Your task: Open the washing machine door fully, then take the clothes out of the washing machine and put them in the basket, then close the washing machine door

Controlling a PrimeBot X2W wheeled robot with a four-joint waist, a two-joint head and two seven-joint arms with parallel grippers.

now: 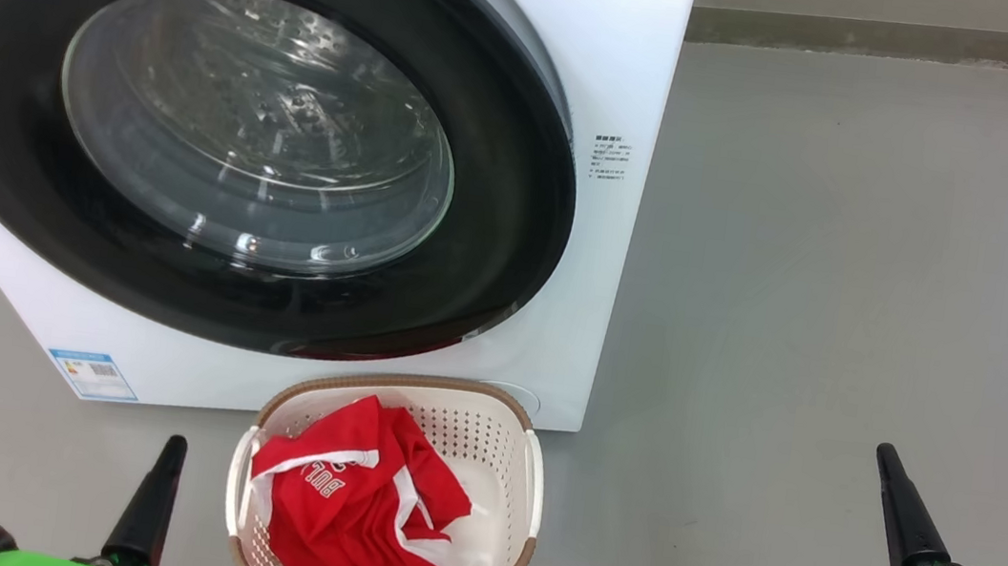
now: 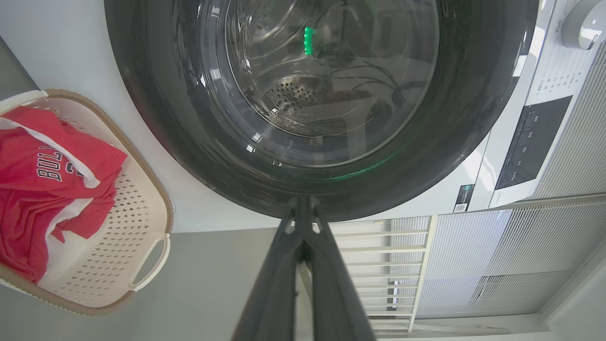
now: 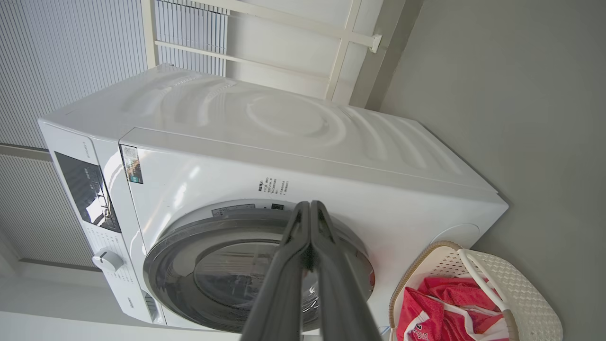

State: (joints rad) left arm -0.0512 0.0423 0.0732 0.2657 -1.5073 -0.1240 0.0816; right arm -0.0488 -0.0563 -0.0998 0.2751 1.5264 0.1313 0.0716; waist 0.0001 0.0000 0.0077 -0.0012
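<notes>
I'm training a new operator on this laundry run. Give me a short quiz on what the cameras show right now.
1. True or false: the washing machine door is closed against the washing machine.
2. Where are the clothes? A: inside the machine. B: in the basket. C: held by a claw.
3. Fill in: the left claw and the right claw both have their fingers ____.

Key: 1 true; 2 B; 3 shut.
</notes>
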